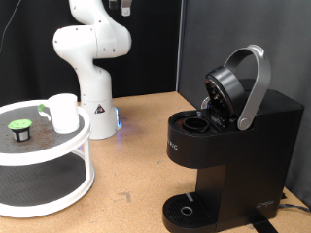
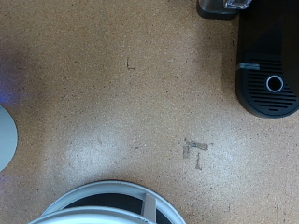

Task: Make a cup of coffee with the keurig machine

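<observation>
Standing at the exterior view's right, the keurig machine [image 1: 228, 146] had its grey-handled lid [image 1: 245, 85] tipped up and back, leaving the pod chamber [image 1: 197, 123] open to the top, w/ the round drip tray [image 1: 185, 210] bare at its foot. The cup [image 1: 64, 113] sat well apart from it, at the exterior view's left, upright on the top tier of a white two-level round stand [image 1: 44, 160], just beside a small dark pod w/ green top [image 1: 19, 128] on the same tier. Between stand and machine, the white arm base [image 1: 89, 68] rose from the tabletop [image 1: 136, 165] and ran up out of the exterior view's top edge; only a bit of dark hardware showed there, so the tool itself was not in view, and I cannot tell if it was open or closed. The wrist view looked straight down on the tabletop from high up, catching the machine's drip tray [image 2: 269, 86] near one corner and the stand's white rim [image 2: 112, 201] along one edge, no fingers showing, nothing held.
</observation>
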Robot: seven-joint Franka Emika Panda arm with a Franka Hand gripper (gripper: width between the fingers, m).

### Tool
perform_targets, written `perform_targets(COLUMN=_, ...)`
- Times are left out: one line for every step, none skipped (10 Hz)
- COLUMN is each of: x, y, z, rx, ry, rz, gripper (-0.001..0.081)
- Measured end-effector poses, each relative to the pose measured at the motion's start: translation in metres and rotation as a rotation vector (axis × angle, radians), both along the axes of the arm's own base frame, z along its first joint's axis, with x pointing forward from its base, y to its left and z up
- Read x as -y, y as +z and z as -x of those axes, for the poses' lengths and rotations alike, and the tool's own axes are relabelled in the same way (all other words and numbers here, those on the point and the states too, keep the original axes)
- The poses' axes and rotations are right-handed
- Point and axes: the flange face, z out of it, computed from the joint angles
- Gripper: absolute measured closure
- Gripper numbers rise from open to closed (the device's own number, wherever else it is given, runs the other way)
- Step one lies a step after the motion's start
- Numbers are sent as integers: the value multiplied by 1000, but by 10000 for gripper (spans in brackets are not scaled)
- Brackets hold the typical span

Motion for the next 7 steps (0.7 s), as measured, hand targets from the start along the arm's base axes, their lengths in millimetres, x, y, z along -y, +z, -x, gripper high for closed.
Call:
perform_targets(x=2, y=0, z=0, rx=-1, ry=1, rz=-3, gripper=-1)
perform_targets(x=10, y=0, z=1, rx=0, ry=7, rz=-17, gripper=-1)
perform_targets(x=24, y=0, z=3, rx=6, ry=7, rz=-30, gripper=-1)
perform_targets(x=41, y=0, z=7, rx=11, ry=9, rz=-32, gripper=-1)
perform_targets(x=58, y=-2, z=13, rx=-3, ry=17, rz=-21, gripper=-1)
perform_targets(x=74, y=-3, z=18, rx=-22, ry=33, rz=-4, gripper=-1)
perform_targets(x=90, y=-4, z=22, rx=-24, ry=37, rz=6, gripper=-1)
